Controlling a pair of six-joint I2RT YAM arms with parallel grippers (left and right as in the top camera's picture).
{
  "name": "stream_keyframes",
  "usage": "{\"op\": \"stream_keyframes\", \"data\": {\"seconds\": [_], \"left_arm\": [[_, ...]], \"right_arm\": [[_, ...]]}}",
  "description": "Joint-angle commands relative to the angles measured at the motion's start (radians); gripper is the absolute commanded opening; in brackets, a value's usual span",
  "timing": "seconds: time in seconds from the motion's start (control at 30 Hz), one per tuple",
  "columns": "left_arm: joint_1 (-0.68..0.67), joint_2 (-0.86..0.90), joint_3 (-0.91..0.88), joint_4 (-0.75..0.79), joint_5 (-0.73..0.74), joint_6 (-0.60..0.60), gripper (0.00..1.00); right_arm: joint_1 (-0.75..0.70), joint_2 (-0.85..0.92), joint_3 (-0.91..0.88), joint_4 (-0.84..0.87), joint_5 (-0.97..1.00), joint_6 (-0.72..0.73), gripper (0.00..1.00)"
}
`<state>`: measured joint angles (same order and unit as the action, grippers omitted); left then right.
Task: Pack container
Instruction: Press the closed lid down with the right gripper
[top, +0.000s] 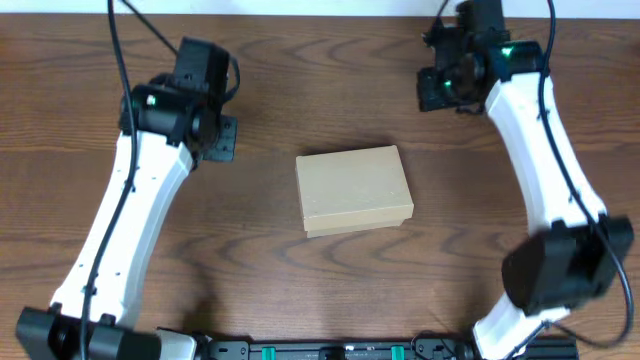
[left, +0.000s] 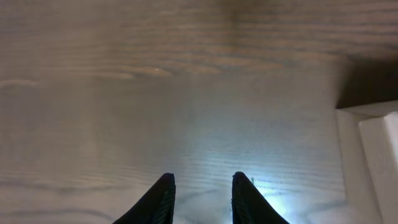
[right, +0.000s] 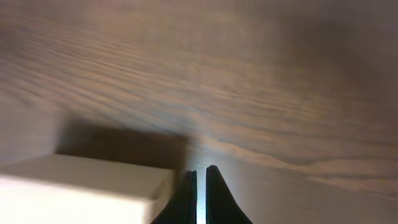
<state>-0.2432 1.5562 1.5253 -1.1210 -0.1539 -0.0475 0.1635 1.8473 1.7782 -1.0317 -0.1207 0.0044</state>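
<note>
One container (top: 354, 189) – lid down, flat on the counter (top: 300, 60), centred between two sets of jaws and touching neither – left jaws partly spread over bare wood, gripping nothing, right jaws pinched to a sliver, also empty.

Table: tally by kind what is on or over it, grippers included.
Cardboard box, lid down: 1
Grippers: 2, the left gripper and the right gripper
Loose items to pack: 0 in view
Total: 3
</note>
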Motion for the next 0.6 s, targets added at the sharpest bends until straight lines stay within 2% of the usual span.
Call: {"op": "stream_keyframes", "data": {"seconds": [0.0, 0.27, 0.57], "left_arm": [[-0.001, -0.074, -0.154, 0.032, -0.036, -0.058, 0.30], [-0.001, -0.245, -0.456, 0.131, 0.008, -0.153, 0.32], [-0.001, -0.295, -0.502, 0.132, 0.018, -0.155, 0.40]], "right_arm": [[0.114, -0.116, -0.050, -0.009, 0.138, 0.125, 0.01], [0.329, -0.274, -0.272, -0.004, 0.151, 0.369, 0.01], [0.458, -0.338, -0.554, 0.052, 0.142, 0.535, 0.01]]}}
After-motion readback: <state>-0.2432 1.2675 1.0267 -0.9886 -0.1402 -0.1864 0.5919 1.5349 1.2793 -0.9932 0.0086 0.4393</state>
